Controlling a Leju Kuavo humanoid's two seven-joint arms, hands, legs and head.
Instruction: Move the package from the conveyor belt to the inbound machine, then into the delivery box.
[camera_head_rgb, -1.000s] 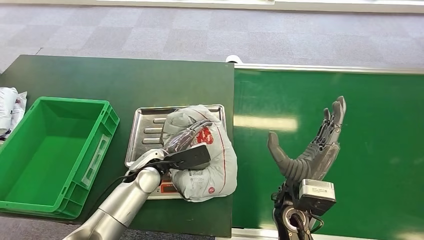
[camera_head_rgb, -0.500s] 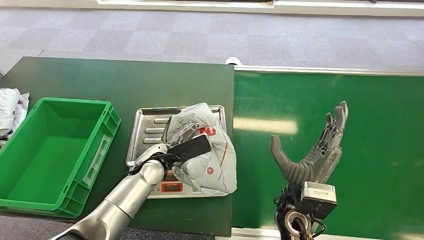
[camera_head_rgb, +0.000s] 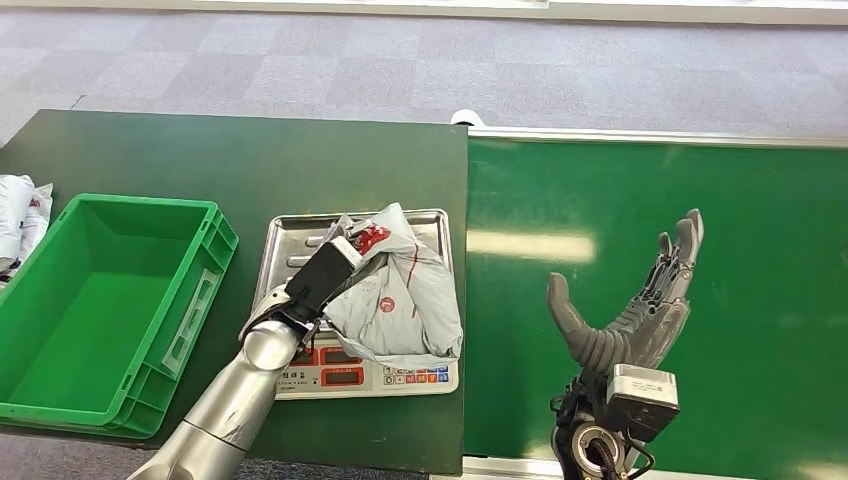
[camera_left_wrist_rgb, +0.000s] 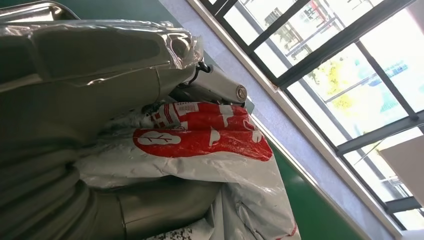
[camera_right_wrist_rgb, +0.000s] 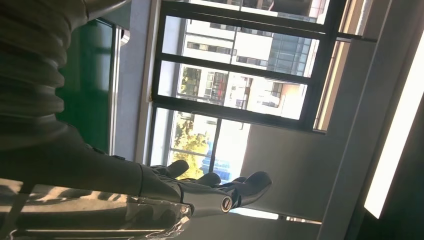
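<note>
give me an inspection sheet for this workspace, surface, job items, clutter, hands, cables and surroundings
Surface: dark green table on the left, brighter green conveyor belt on the right, belt bare.
Job's things: grey package with red print lies on the inbound machine, a steel-tray scale; green delivery box holds nothing.
Clutter: crumpled white bags at the table's left edge.
Hands: left hand grips the package at its left side; right hand is raised over the belt, fingers spread, holding nothing.
Cables: a dark cable runs along the left arm.
Surroundings: grey carpet tiles; large windows in the right wrist view.
</note>
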